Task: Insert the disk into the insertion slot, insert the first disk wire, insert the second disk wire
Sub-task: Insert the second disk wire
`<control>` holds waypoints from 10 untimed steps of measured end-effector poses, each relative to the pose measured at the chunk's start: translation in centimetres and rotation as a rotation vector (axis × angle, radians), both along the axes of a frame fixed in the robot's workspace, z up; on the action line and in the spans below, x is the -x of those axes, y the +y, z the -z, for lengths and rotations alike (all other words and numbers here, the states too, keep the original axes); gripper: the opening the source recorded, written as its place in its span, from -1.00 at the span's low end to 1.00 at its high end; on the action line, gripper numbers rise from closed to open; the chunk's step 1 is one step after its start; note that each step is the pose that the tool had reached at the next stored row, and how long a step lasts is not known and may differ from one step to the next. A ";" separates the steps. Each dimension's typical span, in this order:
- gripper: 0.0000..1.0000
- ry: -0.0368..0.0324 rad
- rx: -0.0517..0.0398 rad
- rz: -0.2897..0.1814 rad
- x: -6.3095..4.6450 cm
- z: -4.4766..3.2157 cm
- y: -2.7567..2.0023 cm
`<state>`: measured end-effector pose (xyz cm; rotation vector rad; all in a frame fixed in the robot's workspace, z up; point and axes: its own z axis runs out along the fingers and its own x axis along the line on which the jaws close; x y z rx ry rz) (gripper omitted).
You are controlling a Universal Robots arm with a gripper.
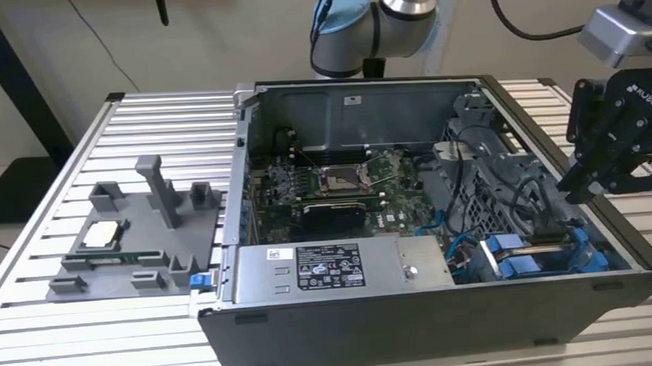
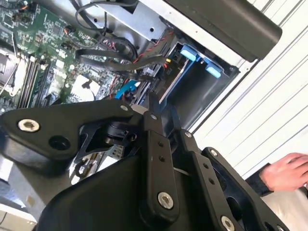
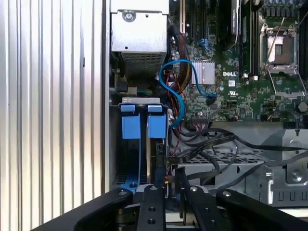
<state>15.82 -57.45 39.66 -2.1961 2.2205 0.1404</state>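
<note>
On the exterior view's left, a grey fixture plate (image 1: 133, 247) lies on the ribbed bench (image 1: 49, 323), with upright posts on it and a small square chip in one pocket. Just beside it stands the open computer case (image 1: 418, 326). At the near side of the case I see the silver power-supply box (image 1: 340, 268) with its sticker, and behind it the green motherboard (image 1: 337, 187) with the square processor socket (image 1: 337, 178).

Further to the exterior view's right, in the near corner of the case, is the insertion slot (image 1: 546, 257). The disk (image 1: 540, 245) sits already inside it, on its edge, and the bright blue tabs of its carrier frame (image 1: 507, 243) stick out. In the first wrist view the two blue tabs (image 3: 142, 122) stand side by side at the mouth of the bay, and a blue cable (image 3: 175, 89) curves from near the disk to the motherboard. Black wires (image 3: 216, 144) lie loose beside the bay.

My jaws (image 1: 579, 192) hang above the bay, at the exterior view's right edge of the case, tilted down toward the disk. In the second wrist view my jaws (image 2: 153, 107) are slightly open, the black fingers (image 2: 156, 144) do not meet at their tips, and I cannot tell if something thin is between them. Near the corner of the second wrist view a person's hand (image 2: 288, 172) rests over the bench.
</note>
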 end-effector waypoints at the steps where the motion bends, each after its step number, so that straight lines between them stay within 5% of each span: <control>1: -0.52 -0.0003 -0.0001 0.000 0.0 -0.25 0.01; 10: -0.52 -0.0004 0.0004 0.000 0.0 -0.64 0.00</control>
